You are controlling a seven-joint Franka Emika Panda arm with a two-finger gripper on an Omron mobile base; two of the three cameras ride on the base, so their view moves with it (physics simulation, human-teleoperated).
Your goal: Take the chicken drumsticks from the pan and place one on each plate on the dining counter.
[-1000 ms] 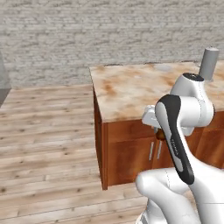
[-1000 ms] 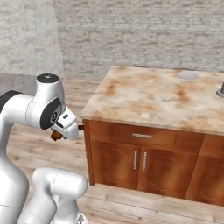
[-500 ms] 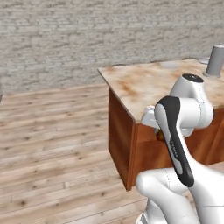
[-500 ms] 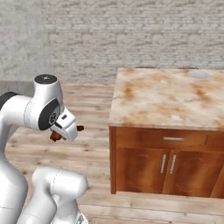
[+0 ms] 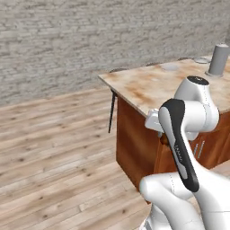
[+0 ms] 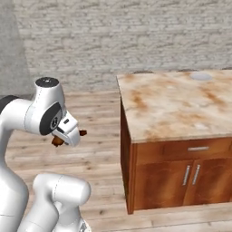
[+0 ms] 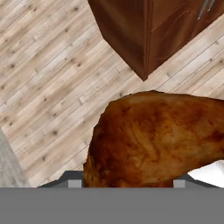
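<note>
We face a desk (image 5: 148, 87): a beige stone-look slab blotched with rust-brown, set over dark wooden cabinets with metal handles. Around the desk the floor (image 5: 54, 148) is pale wood planking, and beyond the desk a grey brick wall (image 5: 90, 40) closes the room.

On the desk's far side lies a pale round plate (image 6: 201, 76), also seen from the left base camera, and near it, toward the desk's far right end in that view, a tall grey cylinder (image 5: 218, 59) stands on a round base. A thin dark rod (image 5: 111, 112) slants down just below the desk's far-left corner; we cannot tell what it belongs to. Dark rounded shapes peep over the desk's far edge, too small to name.

Our tool (image 6: 68, 136) hangs off the desk, over the floor to its left, tucked close under the arm's elbow. A drumstick (image 7: 157, 140) is gripped in it: from the hand camera the glossy reddish-brown meat sits right up against the lens, above floor planks and a corner of the desk's cabinet. From the right base camera only brown bits of it stick out either side of the white hand. The fingertips themselves show on either side of the meat at the bottom of the hand camera's view, spread wide apart.

The right edge of the frame cuts off the desk.
</note>
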